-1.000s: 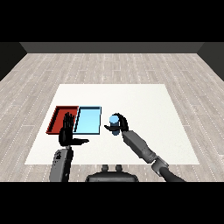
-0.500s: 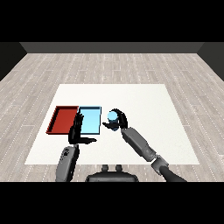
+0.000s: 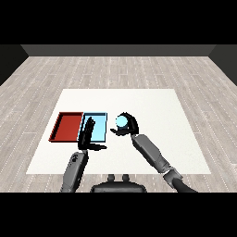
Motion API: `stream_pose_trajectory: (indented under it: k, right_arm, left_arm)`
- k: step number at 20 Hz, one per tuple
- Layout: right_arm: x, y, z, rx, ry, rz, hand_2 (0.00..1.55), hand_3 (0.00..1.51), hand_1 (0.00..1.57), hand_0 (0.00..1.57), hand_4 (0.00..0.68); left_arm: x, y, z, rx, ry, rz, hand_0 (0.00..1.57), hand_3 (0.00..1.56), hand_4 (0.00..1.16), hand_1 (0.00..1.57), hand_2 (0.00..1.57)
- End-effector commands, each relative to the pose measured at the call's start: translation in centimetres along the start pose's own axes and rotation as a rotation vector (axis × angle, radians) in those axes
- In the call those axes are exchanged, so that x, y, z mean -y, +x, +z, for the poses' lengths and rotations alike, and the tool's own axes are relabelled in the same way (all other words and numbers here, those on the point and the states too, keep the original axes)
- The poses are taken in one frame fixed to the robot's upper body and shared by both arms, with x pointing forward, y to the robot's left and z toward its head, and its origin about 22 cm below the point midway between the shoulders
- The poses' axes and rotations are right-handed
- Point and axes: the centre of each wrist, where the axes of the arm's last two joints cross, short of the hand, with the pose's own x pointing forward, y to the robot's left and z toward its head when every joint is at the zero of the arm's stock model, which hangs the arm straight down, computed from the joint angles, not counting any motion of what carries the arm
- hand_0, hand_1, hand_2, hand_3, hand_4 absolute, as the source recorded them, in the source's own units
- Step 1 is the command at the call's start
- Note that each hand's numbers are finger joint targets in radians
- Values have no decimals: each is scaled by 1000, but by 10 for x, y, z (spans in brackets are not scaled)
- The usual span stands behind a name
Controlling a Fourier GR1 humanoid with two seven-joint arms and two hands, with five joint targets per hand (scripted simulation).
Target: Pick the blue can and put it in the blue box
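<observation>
Blue can (image 3: pixel 121 121) gripped in the curled right robot hand (image 3: pixel 127 127), just right of the light blue tray (image 3: pixel 100 133). Left robot hand (image 3: pixel 87 134) over that tray's left edge, fingers straight, thumb stuck out. Red tray (image 3: pixel 67 127) alongside on the white desk (image 3: pixel 152 111).

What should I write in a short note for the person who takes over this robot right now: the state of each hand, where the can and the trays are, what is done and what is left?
Right hand: curled round the blue can, carrying it just right of the light blue tray.
Left hand: open, fingers straight, holding nothing, over the front part of the light blue tray, near its left edge.
Red tray: to the left of the blue one, side by side with it.
Done: the can is picked up.
Left: move the can over the light blue tray, set it inside, release. The left hand may be in the way.
</observation>
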Motion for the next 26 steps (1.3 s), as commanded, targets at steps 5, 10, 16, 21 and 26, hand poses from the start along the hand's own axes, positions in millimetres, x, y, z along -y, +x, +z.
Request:
stream_pose_trajectory:
  k: [5,10,16,21,26]
  right_arm:
    - [36,4,11,42,23,-4,1437,1412,1431,1431,654]
    - [37,28,5,45,25,-12,1438,1409,1423,1423,666]
    - [19,20,9,45,48,-10,1448,1416,1419,1419,660]
    - [4,31,11,83,73,-16,1442,1406,1406,1406,666]
    - [2,22,7,65,106,-19,1443,1405,1399,1399,679]
  left_arm:
    - [26,4,-6,-46,-51,-2,0,0,0,0,0]
    - [54,-12,-23,-42,-91,-24,0,0,0,0,0]
    - [63,-26,-6,-84,-74,-24,0,0,0,0,0]
    - [55,-35,-23,-132,-81,-16,0,0,0,0,0]
    - [84,-38,-24,-159,-86,-15,0,0,0,0,0]
